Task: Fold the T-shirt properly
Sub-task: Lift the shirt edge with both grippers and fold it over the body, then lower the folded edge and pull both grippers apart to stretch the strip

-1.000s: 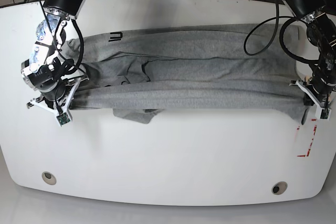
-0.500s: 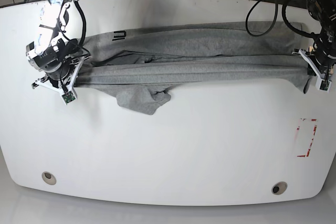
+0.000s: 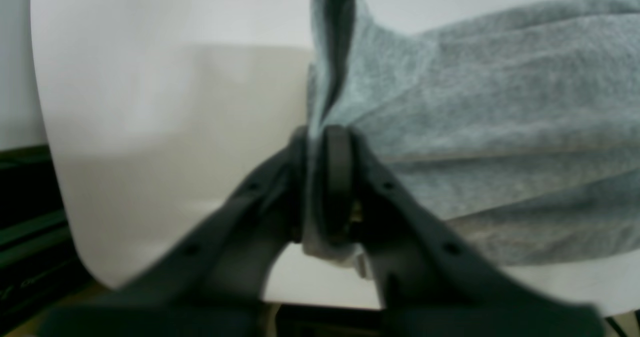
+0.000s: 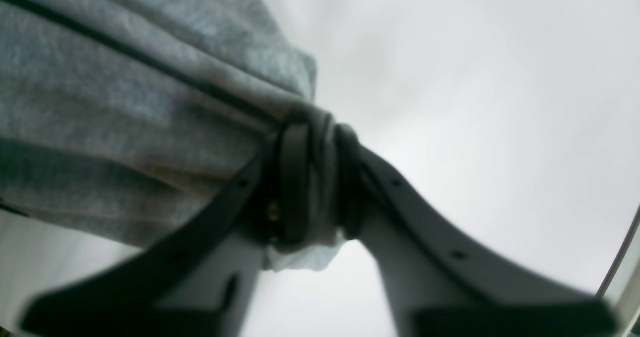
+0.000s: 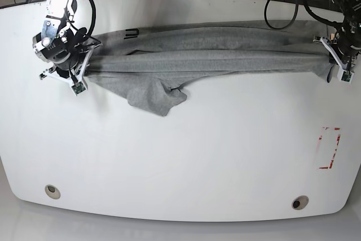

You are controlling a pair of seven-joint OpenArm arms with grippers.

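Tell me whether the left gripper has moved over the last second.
Yes. The left gripper went toward the table's far edge, away from the red mark.

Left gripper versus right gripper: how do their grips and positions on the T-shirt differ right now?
The left gripper pinches the T-shirt at the base view's right end, close to the table edge; the right gripper pinches the opposite end, further in from the edge. Near the right gripper a loose flap droops toward the camera; near the left gripper the cloth runs taut. Both are shut on bunched fabric, stretching the shirt between them.
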